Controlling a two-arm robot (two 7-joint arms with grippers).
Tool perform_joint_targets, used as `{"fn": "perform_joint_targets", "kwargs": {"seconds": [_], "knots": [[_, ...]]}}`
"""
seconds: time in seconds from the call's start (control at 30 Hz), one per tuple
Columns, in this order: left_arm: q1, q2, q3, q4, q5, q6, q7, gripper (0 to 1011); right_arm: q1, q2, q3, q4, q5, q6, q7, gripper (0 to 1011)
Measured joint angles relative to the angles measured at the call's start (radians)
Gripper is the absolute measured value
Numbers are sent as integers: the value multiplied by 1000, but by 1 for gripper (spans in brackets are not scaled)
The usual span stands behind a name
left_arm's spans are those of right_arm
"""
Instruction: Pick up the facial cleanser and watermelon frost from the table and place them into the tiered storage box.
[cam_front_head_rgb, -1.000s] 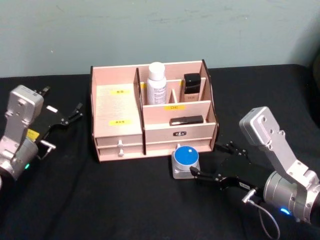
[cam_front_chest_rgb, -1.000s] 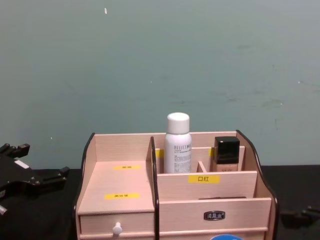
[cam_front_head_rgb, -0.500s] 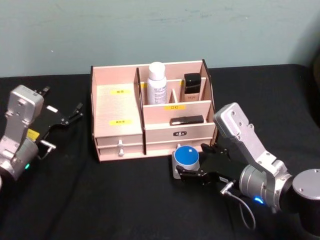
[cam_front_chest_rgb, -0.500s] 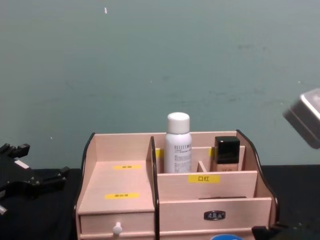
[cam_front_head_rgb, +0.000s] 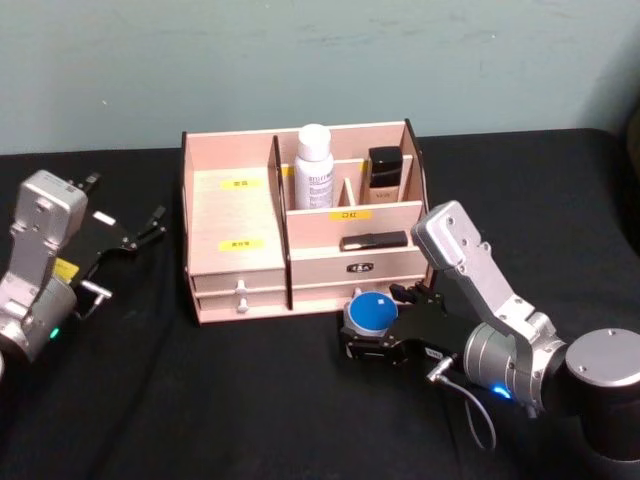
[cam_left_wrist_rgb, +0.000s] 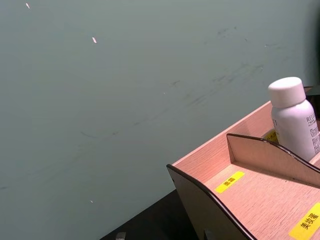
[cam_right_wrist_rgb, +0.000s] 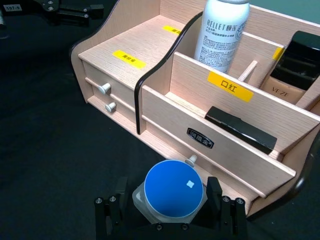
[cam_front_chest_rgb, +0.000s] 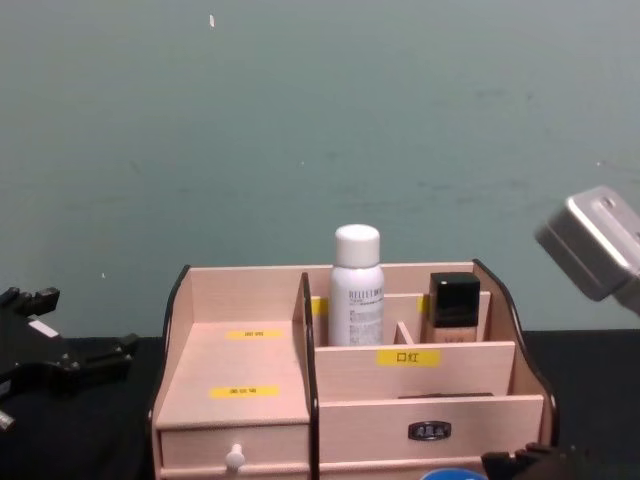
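Note:
The facial cleanser (cam_front_head_rgb: 314, 170) (cam_right_wrist_rgb: 222, 30) (cam_front_chest_rgb: 356, 290) (cam_left_wrist_rgb: 295, 120) stands upright in a back compartment of the tiered storage box (cam_front_head_rgb: 235, 215) (cam_right_wrist_rgb: 150, 55) (cam_front_chest_rgb: 240, 370) (cam_left_wrist_rgb: 260, 200). The watermelon frost (cam_front_head_rgb: 371, 313) (cam_right_wrist_rgb: 172, 192), a squat jar with a blue lid, sits on the black table just in front of the box's lower right drawer. My right gripper (cam_front_head_rgb: 372, 324) (cam_right_wrist_rgb: 170, 202) is open and straddles the jar, one finger on each side, close to its walls. My left gripper (cam_front_head_rgb: 130, 255) (cam_front_chest_rgb: 88, 320) rests open at the far left, apart from the box.
A black-capped beige bottle (cam_front_head_rgb: 383, 172) (cam_right_wrist_rgb: 292, 65) stands beside the cleanser. A flat black stick (cam_front_head_rgb: 372, 240) (cam_right_wrist_rgb: 240, 130) lies in the middle tier. Three small drawer knobs (cam_right_wrist_rgb: 107, 97) face the front. A teal wall rises right behind the box; black tablecloth lies to the left and front.
My right arm has swung in toward the box, and its fingers have slid from beside the jar to either side of it. The left arm and the bottle have not moved.

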Motion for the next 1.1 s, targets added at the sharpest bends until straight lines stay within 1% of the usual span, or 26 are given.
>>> {"fn": "perform_joint_targets", "kwargs": {"seconds": [0.5,0.93,1.1], "knots": [[0,0,0,0,0,0,0,1010,13,-17,-6,22,-40,2,7,1000],[0,0,0,0,0,0,0,1010,14,-28,-8,38,-61,9,21,1000],[0,0,0,0,0,0,0,1010,14,-28,-8,39,-62,10,22,1000]]}}
